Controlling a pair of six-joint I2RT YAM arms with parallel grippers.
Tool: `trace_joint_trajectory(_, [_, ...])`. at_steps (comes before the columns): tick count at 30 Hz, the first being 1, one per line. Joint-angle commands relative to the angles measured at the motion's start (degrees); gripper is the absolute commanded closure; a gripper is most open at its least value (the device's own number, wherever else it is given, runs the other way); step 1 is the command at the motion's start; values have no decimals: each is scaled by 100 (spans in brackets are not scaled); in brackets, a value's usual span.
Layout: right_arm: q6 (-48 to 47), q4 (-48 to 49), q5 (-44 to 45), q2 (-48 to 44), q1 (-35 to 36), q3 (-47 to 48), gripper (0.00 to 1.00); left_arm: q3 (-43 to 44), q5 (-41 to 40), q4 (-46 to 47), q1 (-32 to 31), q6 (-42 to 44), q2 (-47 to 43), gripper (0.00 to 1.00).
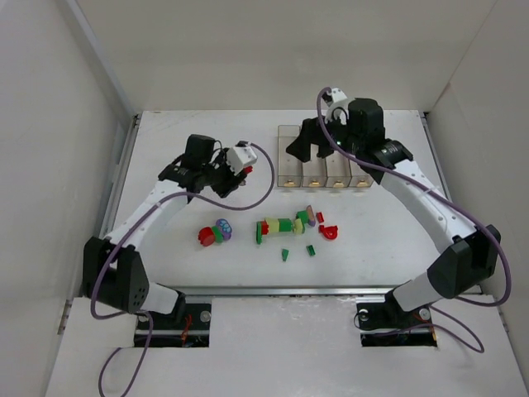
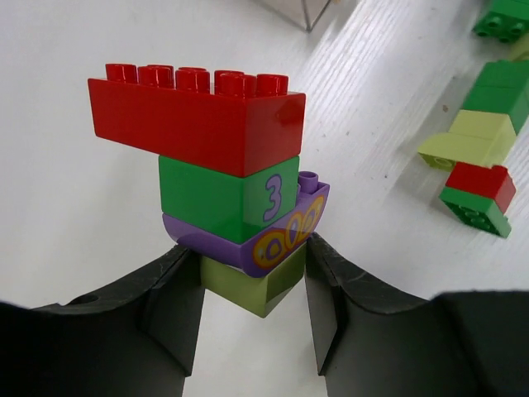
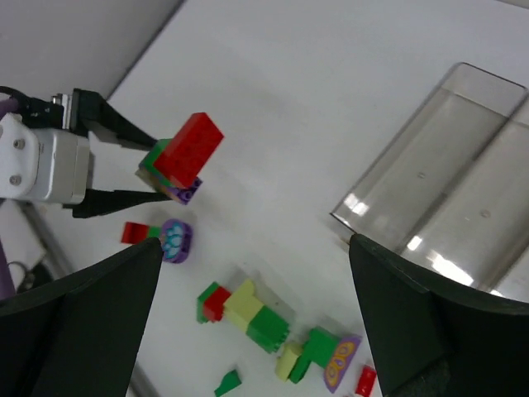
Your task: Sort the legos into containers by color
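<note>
My left gripper [image 1: 238,169] [image 2: 252,281] is shut on a stacked clump of legos [image 2: 223,157], held above the table left of the containers. Its fingers [image 2: 178,298] pinch the pale yellow-green bottom brick; above it sit a purple piece, a green brick marked 3 and a long red brick. The right wrist view shows the same clump [image 3: 183,155]. My right gripper [image 1: 318,142] [image 3: 256,244] hangs open and empty over the left end of the clear containers [image 1: 289,130] [image 3: 446,157]. More legos [image 1: 285,224] lie in a loose row in front of the containers.
A red, green and purple clump [image 1: 216,232] lies at the left of the loose row. A red piece [image 1: 329,231] and two small green pieces [image 1: 284,255] lie nearer the front. White walls enclose the table on the left, back and right.
</note>
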Motion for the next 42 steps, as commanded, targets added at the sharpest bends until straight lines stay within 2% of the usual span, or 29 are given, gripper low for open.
trace_joint_trajectory(1, [148,378,-1411,105,-82,486,0,165,796,-174,-7,1546,-500,100])
trace_joint_trajectory(5, [746,799,-2271,211,-135,548,0,-72,868,544,-174,1908,-1062,100])
trace_joint_trajectory(10, [1073,853,-2458,500,66,609,0,-450,437,1248,-683,1855,-1441,100])
trace_joint_trajectory(17, [1328,853,-2985,1019,120,943,3,-565,-310,1495,-1141,1583,-1512,100])
trace_joint_trajectory(22, [1503,853,-3109,1265,173,1005,10,-618,-723,1662,-1255,1408,-1459,100])
trace_joint_trajectory(25, [1573,853,-3161,1335,173,1005,20,-618,-785,1715,-1308,1407,-1407,100])
trace_joint_trajectory(26, [1635,853,-3161,1397,173,1005,28,-618,-785,1715,-1308,1407,-1406,100])
trace_joint_trajectory(27, [1635,853,-3222,1398,173,1005,31,-618,-785,1715,-1308,1407,-1406,100])
trace_joint_trajectory(36, [1793,906,-3689,1705,286,1330,31,-618,-1022,1715,-1308,1354,-1354,100])
trace_joint_trajectory(39, [1793,906,-3689,1705,287,1330,39,-618,-1023,1715,-1308,1293,-1301,100])
trace_joint_trajectory(40, [1793,906,-3636,1705,287,1382,50,-618,-1023,1715,-1308,1293,-1301,100])
trace_joint_trajectory(42, [1793,906,-3636,1705,287,1383,63,-618,-1023,1663,-1308,1231,-1301,100])
